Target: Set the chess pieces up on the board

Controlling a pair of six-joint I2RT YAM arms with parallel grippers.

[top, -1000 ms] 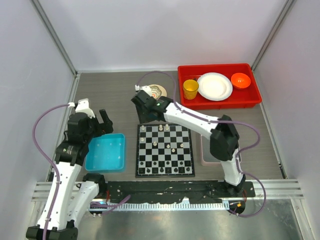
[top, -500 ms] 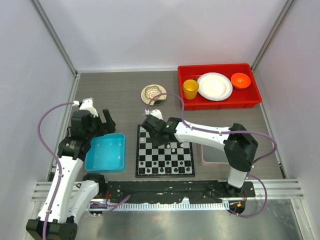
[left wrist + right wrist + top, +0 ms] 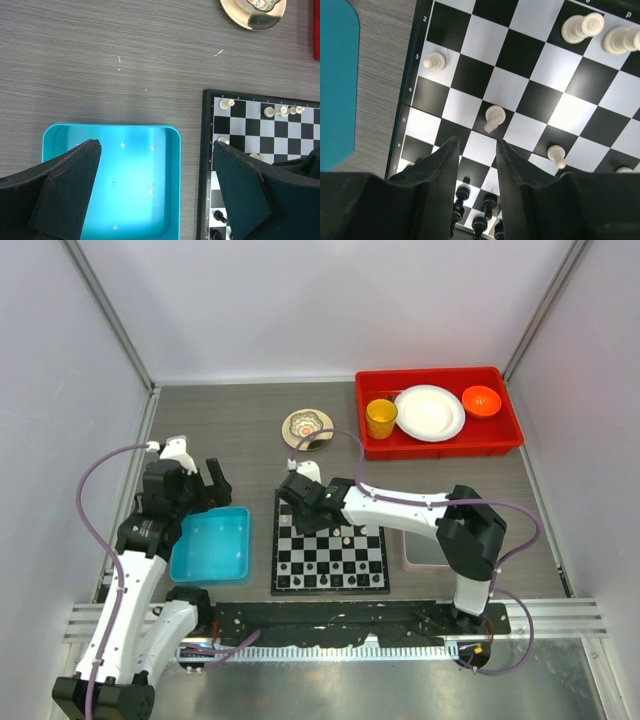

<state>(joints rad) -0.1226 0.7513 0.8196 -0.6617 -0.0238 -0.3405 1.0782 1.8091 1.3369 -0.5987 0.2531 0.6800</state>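
Between the right jaws, which stand a narrow gap apart and pinch nothing, bare squares of the board [image 3: 506, 89] show through. Just beyond their fingertips [image 3: 451, 147] a cream pawn [image 3: 495, 119] stands on a black square. A second pawn [image 3: 434, 61] stands near the edge facing the blue bin [image 3: 110, 127], and a third pawn [image 3: 555, 154] stands on the other side. Two taller cream pieces [image 3: 581, 27] stand side by side farther off, and black pieces [image 3: 465, 192] crowd the rows under the fingers. The left jaws are spread wide above the blue bin, which lies on the table [image 3: 100, 60] just beside the board. Farther back sit a small gold dish [image 3: 255, 10] and a red tray [image 3: 440, 450] holding a yellow cup [image 3: 381, 418], a white plate [image 3: 429, 412] and an orange bowl [image 3: 481, 400].
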